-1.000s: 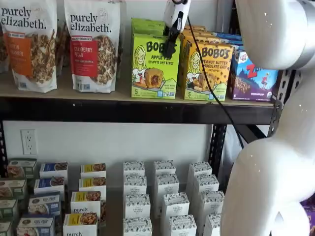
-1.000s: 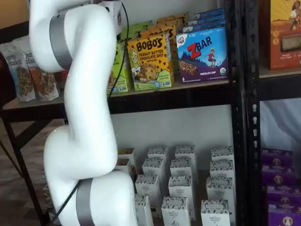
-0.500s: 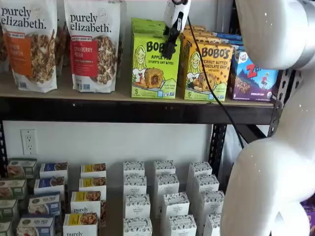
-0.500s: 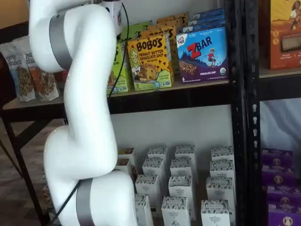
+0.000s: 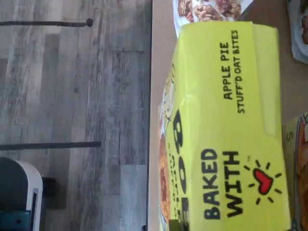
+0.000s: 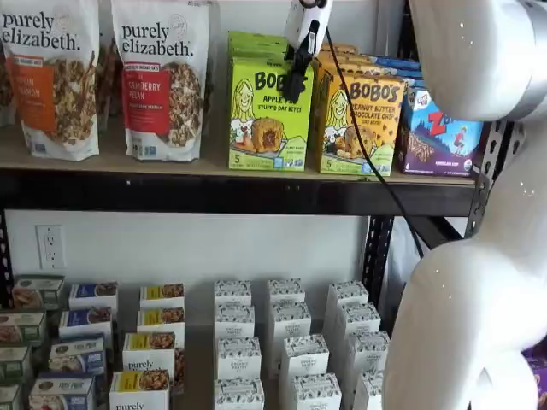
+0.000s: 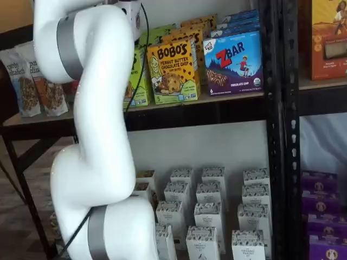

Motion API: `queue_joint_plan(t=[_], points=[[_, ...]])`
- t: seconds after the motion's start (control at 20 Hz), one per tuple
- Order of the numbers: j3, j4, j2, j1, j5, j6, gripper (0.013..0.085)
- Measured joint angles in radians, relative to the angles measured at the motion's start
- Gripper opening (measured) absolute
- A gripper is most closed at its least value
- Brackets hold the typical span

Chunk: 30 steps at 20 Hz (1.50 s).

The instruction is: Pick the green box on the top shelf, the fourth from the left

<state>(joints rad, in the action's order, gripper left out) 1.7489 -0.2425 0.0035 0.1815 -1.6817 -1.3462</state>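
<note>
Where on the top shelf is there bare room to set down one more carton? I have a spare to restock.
Little is free. The top shelf shows only a narrow bare strip along its front edge, before the granola bags and the green box. A slim gap separates those two. From the green box rightward it is crowded: the orange Bobo's box and the Zbar box stand nearly side to side.

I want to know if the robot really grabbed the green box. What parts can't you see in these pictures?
- The gripper: in a shelf view only a side-on black finger shows over the green box, so no grip can be confirmed.
- In the other shelf view the white arm hides the gripper and most of the green box.
- Wrist view: the green box fills much of the picture's right half; no fingers show.
</note>
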Motion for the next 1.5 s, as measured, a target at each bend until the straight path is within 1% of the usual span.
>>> queue_joint_plan(t=[0.05,0.1,0.55,0.95,1.15,1.5], points=[[0.000,-0.001,0.000,0.000,0.000,0.000,0.0290],[0.000,-0.001,0.000,0.000,-0.001,0.000,0.0250],[0.003,0.004,0.002,0.003,-0.005,0.002,0.0250],[0.023,-0.010,0.008,-0.006,-0.032,-0.001,0.0250],[0.039,-0.016,0.007,-0.014,-0.056,-0.003,0.0250],[0.094,-0.033,0.014,-0.026,-0.145,0.000,0.0250]])
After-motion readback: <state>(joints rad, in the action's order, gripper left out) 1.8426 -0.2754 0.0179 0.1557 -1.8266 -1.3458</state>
